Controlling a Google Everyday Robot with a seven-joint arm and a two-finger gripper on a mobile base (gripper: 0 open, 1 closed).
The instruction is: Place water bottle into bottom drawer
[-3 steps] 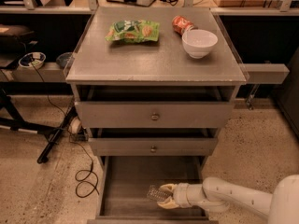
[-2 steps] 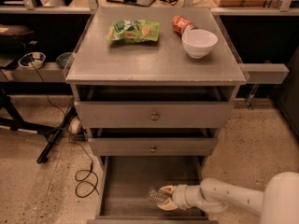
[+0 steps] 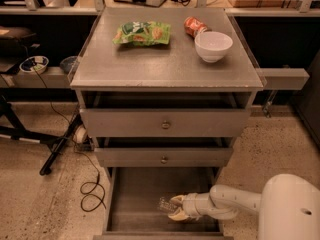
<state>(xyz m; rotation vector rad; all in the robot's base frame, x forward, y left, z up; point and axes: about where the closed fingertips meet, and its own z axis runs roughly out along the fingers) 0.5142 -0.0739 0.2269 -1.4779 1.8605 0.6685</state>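
Note:
The bottom drawer is pulled out at the foot of the grey cabinet, its flat grey floor showing. The water bottle lies low inside it, right of the middle; only its clear end shows. My gripper reaches in from the right on a white arm, with its pale fingers around the bottle's other end. The bottle looks close to or on the drawer floor.
On the cabinet top lie a green snack bag, a red can and a white bowl. Two shallower drawers with brass knobs stick out above the bottom one. Cables and a stand leg lie on the floor at left.
The gripper and bottle have stayed at much the same spot in the bottom drawer. My arm's white body has come further into view at the lower right.

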